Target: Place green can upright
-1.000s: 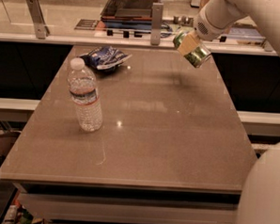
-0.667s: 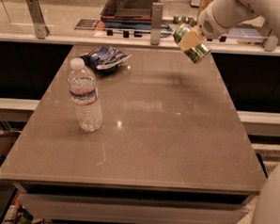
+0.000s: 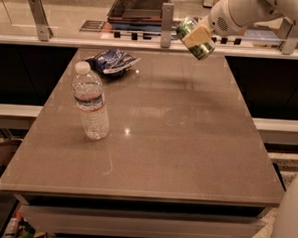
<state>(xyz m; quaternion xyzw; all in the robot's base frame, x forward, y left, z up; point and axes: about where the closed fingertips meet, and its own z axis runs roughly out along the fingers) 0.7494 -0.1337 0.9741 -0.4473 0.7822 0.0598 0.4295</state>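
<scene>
The green can [image 3: 189,31] is small, with pale print and silver ends. My gripper [image 3: 198,37] is shut on it and holds it tilted in the air, well above the far right part of the brown table [image 3: 177,157]. The white arm comes in from the upper right. A pale finger pad [image 3: 197,36] lies across the can's side.
A clear plastic water bottle [image 3: 91,101] stands upright on the table's left side. A blue-and-white snack bag [image 3: 112,61] lies at the far left. A counter with a glass rail and metal posts [image 3: 167,18] runs behind the table. The robot's white body [image 3: 289,223] fills the lower right corner.
The gripper with the can has moved a little left and up. The can stays tilted in the grasp.
</scene>
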